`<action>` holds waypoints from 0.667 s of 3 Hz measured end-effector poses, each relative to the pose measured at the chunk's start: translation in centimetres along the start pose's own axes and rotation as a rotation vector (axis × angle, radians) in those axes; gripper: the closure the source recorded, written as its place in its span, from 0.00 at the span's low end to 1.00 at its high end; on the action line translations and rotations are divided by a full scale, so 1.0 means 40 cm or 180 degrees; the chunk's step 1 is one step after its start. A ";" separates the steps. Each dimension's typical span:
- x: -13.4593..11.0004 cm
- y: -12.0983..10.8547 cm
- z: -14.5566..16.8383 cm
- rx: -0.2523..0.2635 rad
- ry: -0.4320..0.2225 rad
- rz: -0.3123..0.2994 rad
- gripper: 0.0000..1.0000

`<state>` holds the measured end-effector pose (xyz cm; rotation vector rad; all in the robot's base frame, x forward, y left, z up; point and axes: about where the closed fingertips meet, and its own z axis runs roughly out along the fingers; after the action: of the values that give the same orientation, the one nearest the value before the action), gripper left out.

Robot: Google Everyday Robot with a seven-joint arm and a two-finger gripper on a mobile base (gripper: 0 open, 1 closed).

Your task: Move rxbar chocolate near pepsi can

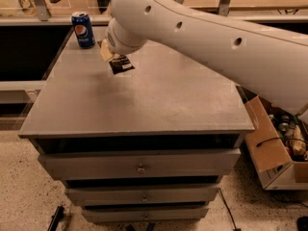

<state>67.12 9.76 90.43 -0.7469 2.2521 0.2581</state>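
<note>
The table (159, 100) is a grey cabinet with a flat, dull metal top and three drawers (139, 163) in its front, all pushed in. It stands on a speckled floor (19, 186). The pepsi can (83, 29) stands upright on the top, in the far left corner and close to the back edge. The gripper (111, 57) is above the far left part of the top, near the can but apart from it, and it grips the rxbar chocolate (121, 64) by one end. The bar hangs tilted in the air and does not touch the surface. A soft shadow (115, 96) lies on the top nearer to the front.
</note>
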 end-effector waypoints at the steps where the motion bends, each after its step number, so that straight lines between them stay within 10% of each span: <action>1: -0.050 -0.002 0.024 -0.0061 -0.0162 -0.0081 1.00; 2: -0.097 0.000 0.059 -0.0126 -0.0243 -0.0165 1.00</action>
<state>70.66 12.38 91.51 -0.8018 2.1583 0.3021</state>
